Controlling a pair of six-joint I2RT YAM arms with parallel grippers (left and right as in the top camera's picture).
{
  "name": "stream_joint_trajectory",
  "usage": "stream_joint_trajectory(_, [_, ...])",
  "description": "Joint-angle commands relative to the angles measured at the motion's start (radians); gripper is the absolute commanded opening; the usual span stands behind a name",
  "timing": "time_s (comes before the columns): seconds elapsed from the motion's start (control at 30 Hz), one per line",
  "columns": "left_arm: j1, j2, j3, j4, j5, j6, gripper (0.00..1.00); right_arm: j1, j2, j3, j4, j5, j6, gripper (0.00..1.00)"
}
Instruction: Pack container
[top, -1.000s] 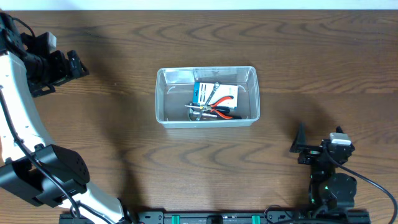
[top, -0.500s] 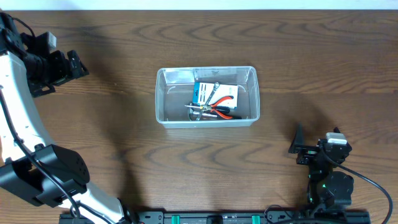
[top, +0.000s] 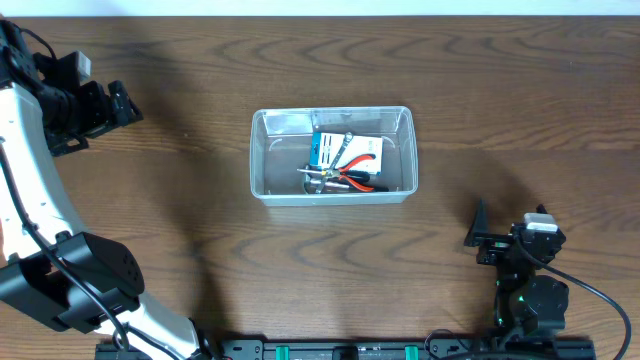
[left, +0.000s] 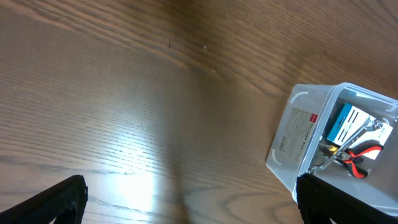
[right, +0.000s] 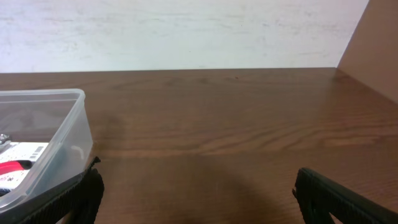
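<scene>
The clear plastic container (top: 258, 160) stands at the middle of the table. Inside it lie a blue-and-white box (top: 335, 147), red-handled pliers (top: 360, 180) and a metal wrench (top: 345, 148). My left gripper (top: 122, 104) hovers far to its left, open, with nothing between its fingers. In the left wrist view the container (left: 298, 134) is at the right, behind the left gripper's right fingertip (left: 348, 199). Near the front right edge, my right gripper (top: 482, 236) is open and empty. The right wrist view shows the container's corner (right: 62, 140) at the left.
Bare wooden tabletop (top: 500, 90) surrounds the container. A pale wall (right: 186, 31) rises behind the table's far edge in the right wrist view. The left arm's white body (top: 30, 180) runs along the table's left side.
The right arm has shifted slightly downward, then held still. The left arm and the container's contents have not moved.
</scene>
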Motion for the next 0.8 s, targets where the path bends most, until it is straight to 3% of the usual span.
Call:
stream_joint_trajectory(0.0, [0.000,0.010,-0.001,0.000,-0.008,0.006,0.98,-0.008,-0.008,-0.006,0.003,-0.001,-0.012,0.99])
stream_joint_trajectory(0.4, [0.000,0.010,-0.001,0.000,-0.008,0.006,0.98,-0.007,-0.009,-0.057,0.188,0.003,-0.012,0.99])
stream_joint_trajectory(0.77, [0.000,0.010,-0.002,0.000,-0.008,0.006,0.98,-0.007,-0.008,-0.057,0.122,0.003,-0.012,0.99])
